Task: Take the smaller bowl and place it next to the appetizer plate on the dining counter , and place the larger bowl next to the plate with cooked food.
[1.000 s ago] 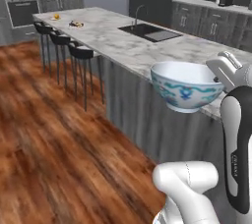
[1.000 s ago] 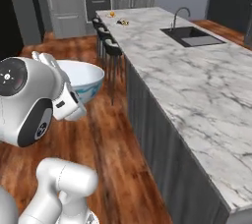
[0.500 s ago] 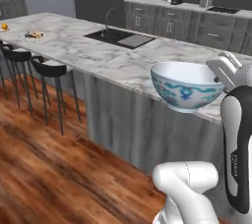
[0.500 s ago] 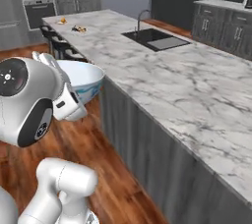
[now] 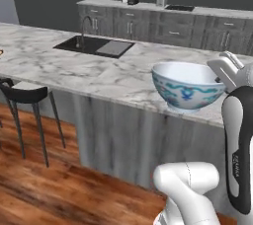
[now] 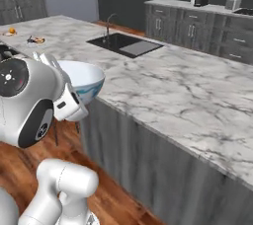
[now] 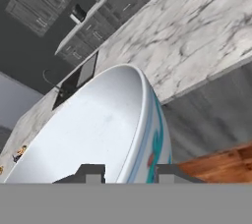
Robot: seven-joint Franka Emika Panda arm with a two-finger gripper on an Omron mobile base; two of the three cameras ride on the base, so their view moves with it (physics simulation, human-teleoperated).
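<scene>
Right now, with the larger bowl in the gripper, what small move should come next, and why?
Probably keep carrying it along the dining counter toward its far end past the sink. The gripper pinches the rim of the larger bowl, which hangs level off the counter's edge; small food items lie far away.

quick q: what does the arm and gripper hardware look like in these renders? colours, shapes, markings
Rounded glossy white arm links with dark grey joint sections; one upright dark section carries small pale lettering, too small to read. A round dark end cap with pale dots shows in the right base view. The gripper has two small dark blocky fingertips. No cables visible.
</scene>
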